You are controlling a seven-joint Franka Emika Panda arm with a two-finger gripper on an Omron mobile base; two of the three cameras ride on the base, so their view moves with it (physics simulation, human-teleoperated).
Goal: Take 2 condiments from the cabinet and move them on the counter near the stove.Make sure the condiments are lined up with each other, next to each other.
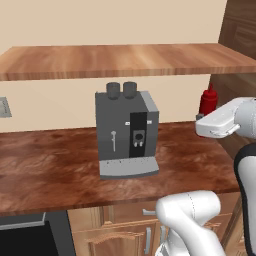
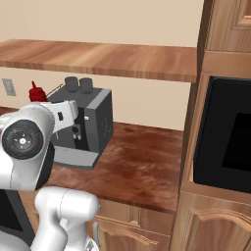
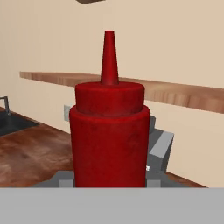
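The red squeeze bottle point(image 3: 109, 131), one of the condiments, stands upright and close in the hand view with its pointed nozzle up. My gripper point(image 1: 203, 118) is shut on the bottle point(image 1: 208, 100) and holds it above the counter point(image 1: 50, 165), right of the coffee machine and below the open cabinet shelf point(image 1: 125, 60). In the right base view the bottle point(image 2: 37, 93) peeks out behind my arm, under the shelf point(image 2: 108, 59). A black surface with a grey rim point(image 1: 22, 237) at the lower left looks like an appliance under the counter.
A grey coffee machine point(image 1: 127, 132) stands mid-counter, also seen from the right point(image 2: 86, 122). A tall wooden unit with a black built-in oven point(image 2: 225, 142) closes the counter's right end. A wall outlet point(image 1: 2, 107) sits at far left.
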